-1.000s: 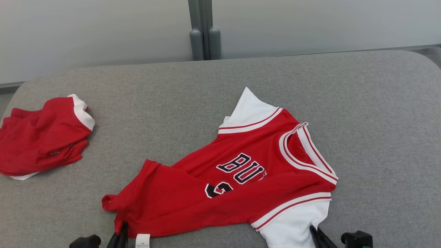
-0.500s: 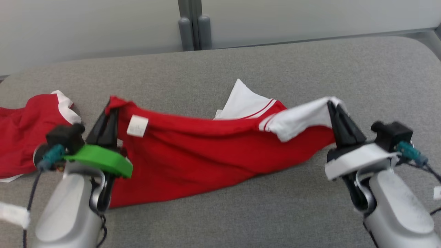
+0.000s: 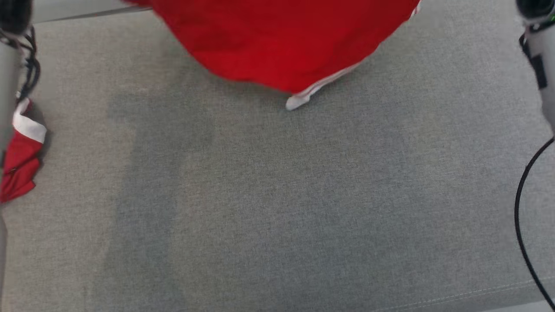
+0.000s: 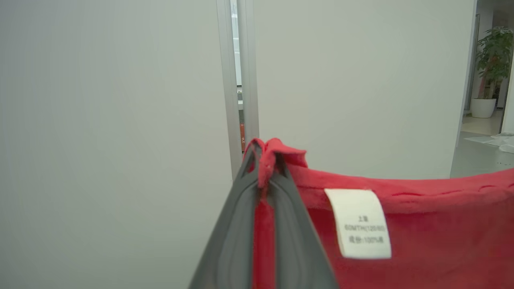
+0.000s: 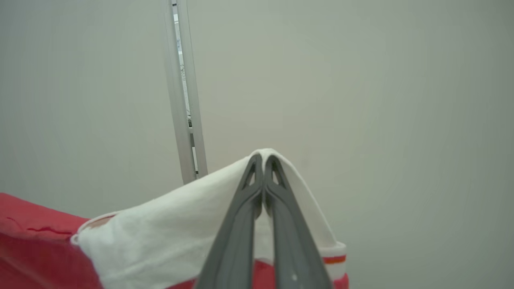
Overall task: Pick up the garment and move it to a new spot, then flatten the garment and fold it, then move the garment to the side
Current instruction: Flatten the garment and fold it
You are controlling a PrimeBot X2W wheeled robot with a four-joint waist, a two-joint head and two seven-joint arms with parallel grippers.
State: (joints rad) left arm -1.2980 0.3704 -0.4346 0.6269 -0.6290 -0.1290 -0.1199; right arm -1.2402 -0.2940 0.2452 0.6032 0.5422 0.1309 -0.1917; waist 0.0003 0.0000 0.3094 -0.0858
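garment [image 3: 282,39]: red jersey with white sleeves. It hangs in the air between your two claws, over the far part of the table [image 3: 277,195]. Its lowest white-trimmed tip is either touching the grey cover or just above it; you cannot tell which from the head view.
left claw [image 4: 265,172]: pinched tight on a bunched red corner of the hem, just beside the care label [image 4: 359,222].
right claw [image 5: 263,164]: closed on the edge of the white sleeve [image 5: 160,224], with cloth draped over both fingers.
weight: looks light. Two thin pinches carry all of it.
stiffness: none. It is soft and limp, sags in the middle and takes any shape you give it.
slip: the knit looks smooth and probably slick. The small red bunch in the left claw is the hold most likely to creep out if you jerk.
fragile: no. The worst you risk is a stretched hem.
where to hold: edges and corners, as you do now. A hem corner plus a sleeve puts one long side under tension, so it should lie flat when lowered.
table cover: grey fabric that probably grips cloth. Lay the jersey down rather than sliding it.
other red garment [image 3: 19,173]: lies at the table's left edge, well apart from the jersey. Keep your jersey off it.
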